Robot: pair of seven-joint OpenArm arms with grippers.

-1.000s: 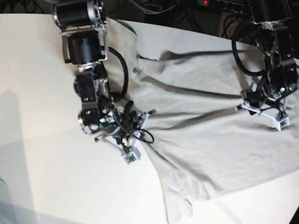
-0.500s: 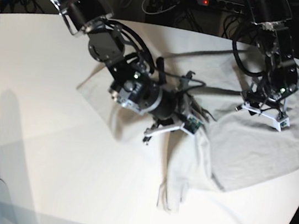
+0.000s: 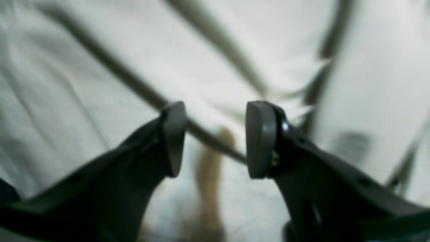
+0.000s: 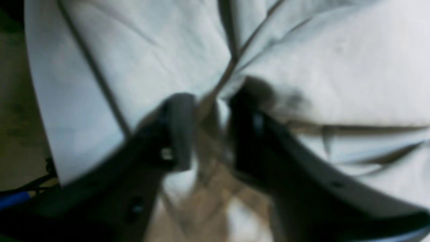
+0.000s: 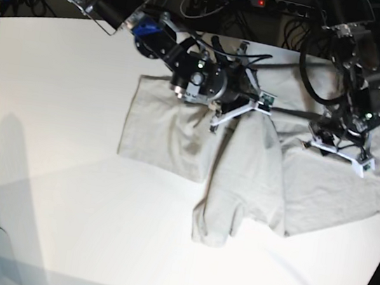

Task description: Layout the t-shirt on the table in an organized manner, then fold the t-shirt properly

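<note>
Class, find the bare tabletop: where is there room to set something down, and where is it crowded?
Free: the table left of the t-shirt, and the near strip below its hanging sleeve. Crowded: the far right, where cloth and both arms sit.

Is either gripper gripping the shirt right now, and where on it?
Left gripper: open above the t-shirt, holding nothing. Right gripper: blurred, cannot tell.
</note>
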